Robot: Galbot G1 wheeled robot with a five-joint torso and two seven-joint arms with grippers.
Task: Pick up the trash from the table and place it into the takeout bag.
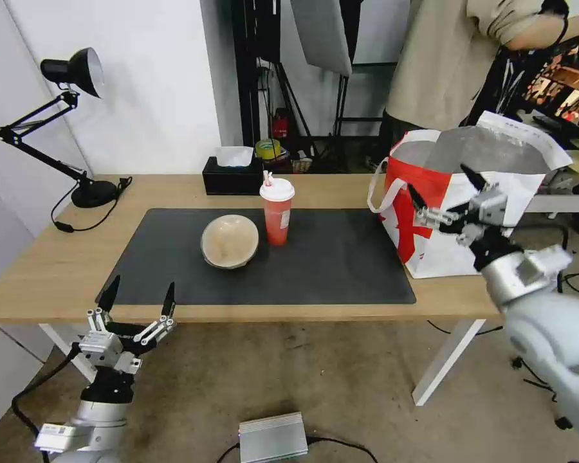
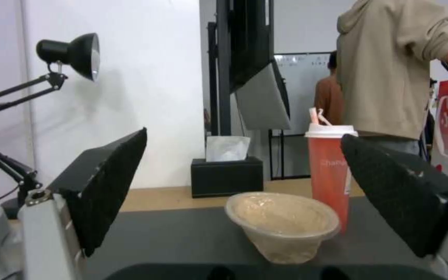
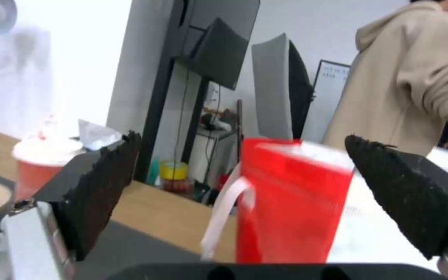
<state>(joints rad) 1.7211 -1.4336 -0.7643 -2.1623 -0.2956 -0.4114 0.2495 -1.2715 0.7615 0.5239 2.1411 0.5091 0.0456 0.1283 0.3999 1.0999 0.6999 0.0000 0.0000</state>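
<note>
On the dark mat (image 1: 328, 263) of the table (image 1: 42, 263) a round tan clear-lidded container (image 1: 229, 241) lies tilted, and a red drink cup (image 1: 277, 212) with white lid and straw stands just right of it. The white and red takeout bag (image 1: 457, 218) stands open at the table's right end. My left gripper (image 1: 141, 287) hangs open and empty at the table's front edge, left of the container (image 2: 284, 221) and cup (image 2: 330, 167). My right gripper (image 1: 439, 180) is open and empty, raised in front of the bag (image 3: 291, 202).
A black tissue box (image 1: 233, 175) sits at the table's back edge behind the cup. A black desk lamp (image 1: 77, 71) stands at the back left. A person stands behind the bag. A grey metal box (image 1: 273, 437) lies on the floor.
</note>
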